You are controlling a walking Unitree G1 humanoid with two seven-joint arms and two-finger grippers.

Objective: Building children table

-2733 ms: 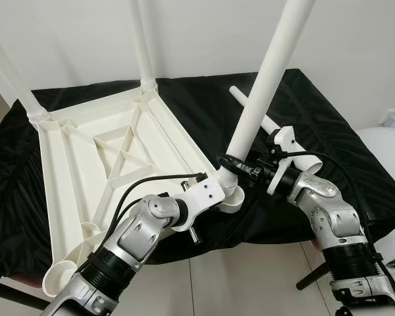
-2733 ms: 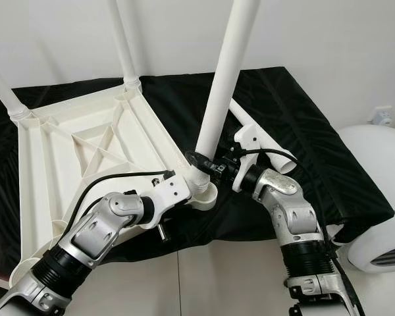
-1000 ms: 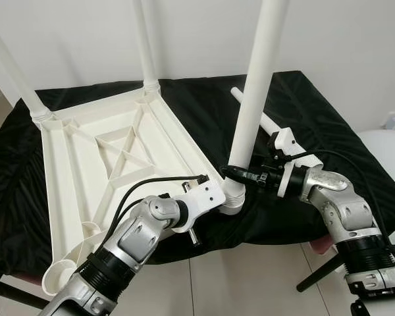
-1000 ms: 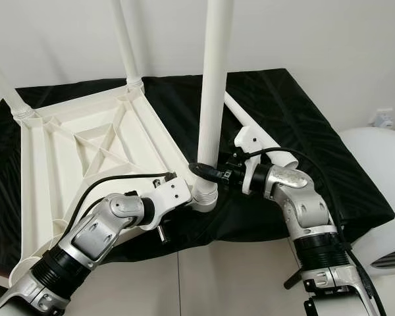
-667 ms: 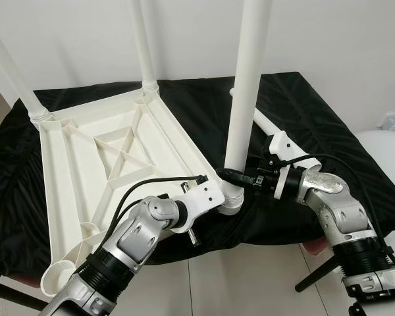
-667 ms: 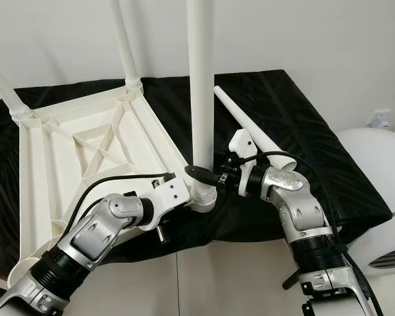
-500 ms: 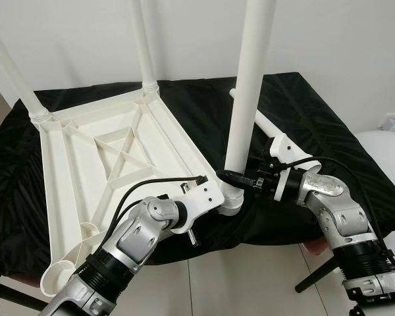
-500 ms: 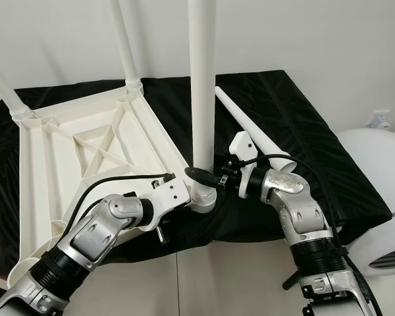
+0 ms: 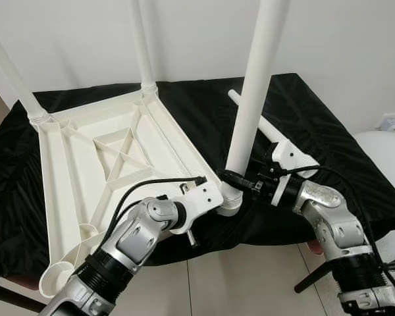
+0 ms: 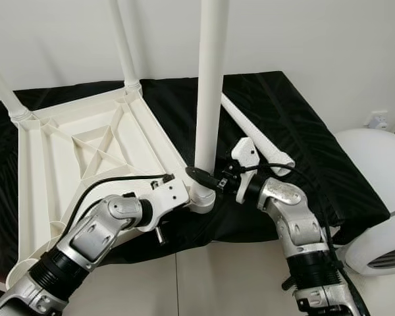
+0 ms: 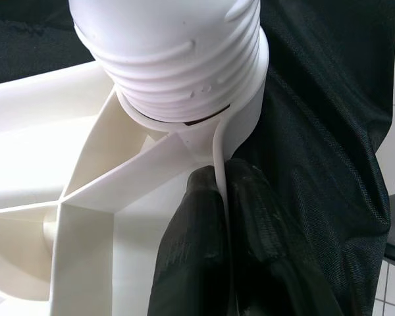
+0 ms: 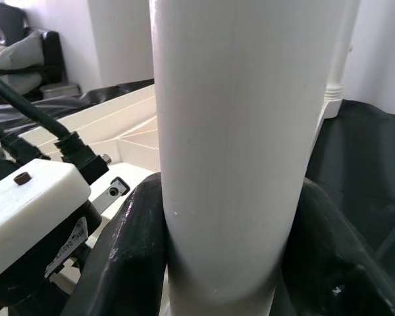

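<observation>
Assembly of an upturned children's table, third leg being seated. Nearest the camera, the left end effector [image 11: 217,217] is pinched shut on a thin rib of the tabletop [image 9: 105,151] right beside the near corner socket [image 9: 229,197], bracing the part against twist. Just beyond, the right end effector [image 10: 207,178] is clamped around the base of the white leg [image 10: 207,99], its two black fingers [image 12: 128,257] wrapping either side of the tube just above the socket. The leg stands slightly tilted, its ribbed end [image 11: 174,66] only partly down in the collar, with threads showing above the rim.

To do this step well, the leg should probably be brought square to the socket before any further turning, since a tilted start risks cross-threading; the left grip should hold firm so the tabletop does not rotate with the leg.

Farther back, a spare leg [image 9: 266,128] lies loose on the black cloth [image 9: 329,131] covering the surface, just beyond the right wrist. At the far corners, two legs [image 9: 141,46] already stand upright in their sockets.
</observation>
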